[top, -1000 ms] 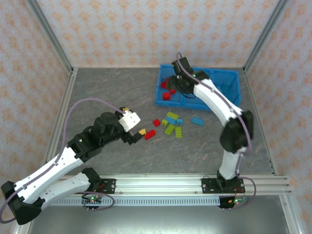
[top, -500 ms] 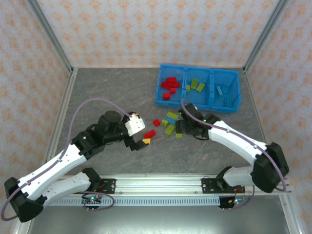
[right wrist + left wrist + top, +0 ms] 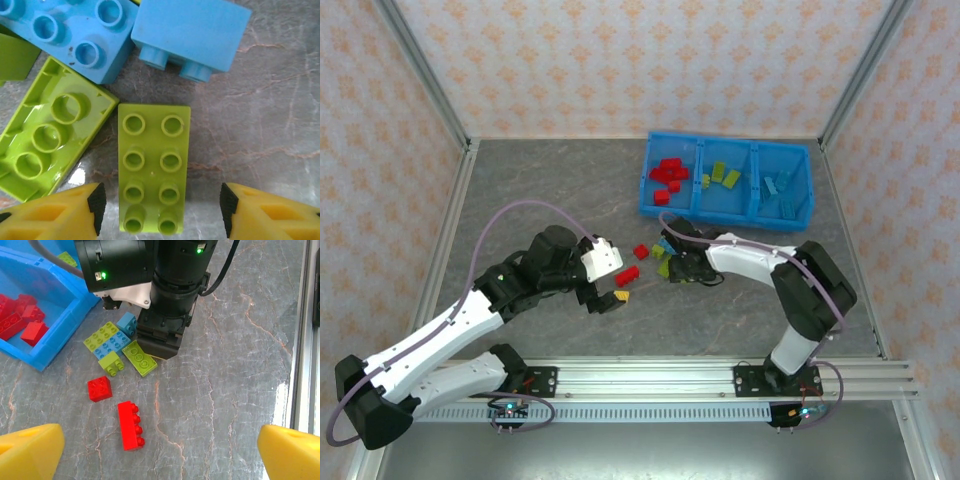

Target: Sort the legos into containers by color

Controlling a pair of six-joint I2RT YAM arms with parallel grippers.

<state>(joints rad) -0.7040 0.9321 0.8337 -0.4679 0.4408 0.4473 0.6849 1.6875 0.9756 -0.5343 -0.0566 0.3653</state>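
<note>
A yellow-green two-by-four lego [image 3: 153, 167] lies studs up on the table between the fingers [image 3: 60, 212] of my right gripper [image 3: 160, 212], which is open around it without touching it. That right gripper [image 3: 672, 268] is low over the loose pile. My left gripper [image 3: 160, 460] is open above the table, with a long red lego [image 3: 130, 426] on its side just ahead and to the right of it. A square red lego [image 3: 99, 388] lies beyond. The blue bin [image 3: 725, 205] holds red legos [image 3: 667, 172] left, green ones [image 3: 725, 177] in the middle and light blue ones [image 3: 780, 185] right.
Round the right gripper lie an upturned green lego [image 3: 50, 142] and two light blue legos [image 3: 70, 35] [image 3: 192, 37]. A small green lego [image 3: 112, 363] sits near the pile. The metal rail [image 3: 650, 375] runs along the near table edge.
My right arm has swung from the bin's red compartment down to the loose pile and settled over the green lego. My left gripper has crept right, nearer the long red lego.
</note>
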